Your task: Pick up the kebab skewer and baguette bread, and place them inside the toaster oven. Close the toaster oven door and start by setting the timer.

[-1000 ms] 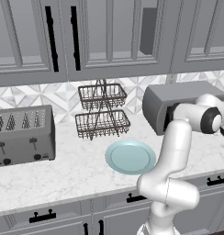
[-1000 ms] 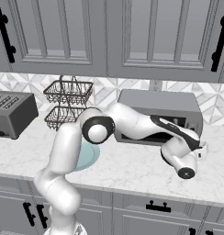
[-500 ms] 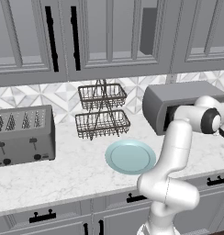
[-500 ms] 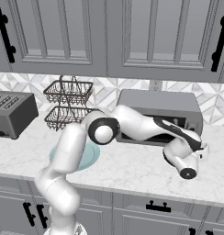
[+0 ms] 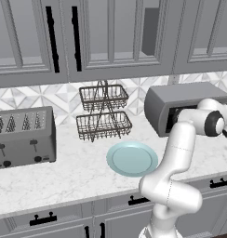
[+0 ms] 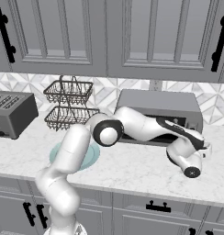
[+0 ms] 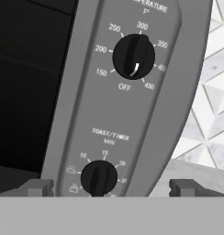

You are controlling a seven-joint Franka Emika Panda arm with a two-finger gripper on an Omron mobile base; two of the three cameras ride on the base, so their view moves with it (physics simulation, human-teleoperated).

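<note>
The grey toaster oven (image 5: pixel 180 98) (image 6: pixel 155 103) stands at the back of the counter, its dark front partly behind my arm. The hand view looks straight at its control panel (image 7: pixel 132 105): a temperature knob (image 7: pixel 133 56) above, a toast/timer knob (image 7: pixel 99 178) below. My gripper (image 7: pixel 112 188) is open, one fingertip on each side of the timer knob, well apart from it. In the right base view the hand (image 6: pixel 202 148) sits at the oven's right end. The pale teal plate (image 5: pixel 132 158) (image 6: pixel 58 156) lies bare. Kebab skewer and baguette are out of view.
A grey slot-topped toaster (image 5: pixel 24 137) (image 6: pixel 13 113) stands at the left. A two-tier wire basket rack (image 5: pixel 103 112) (image 6: pixel 68 103) is against the tiled wall between toaster and oven. Cabinets hang above the marble counter (image 5: pixel 64 172).
The wrist has eased slightly to the right along the oven's front, and the elbow has followed. Nothing on the counter has moved.
</note>
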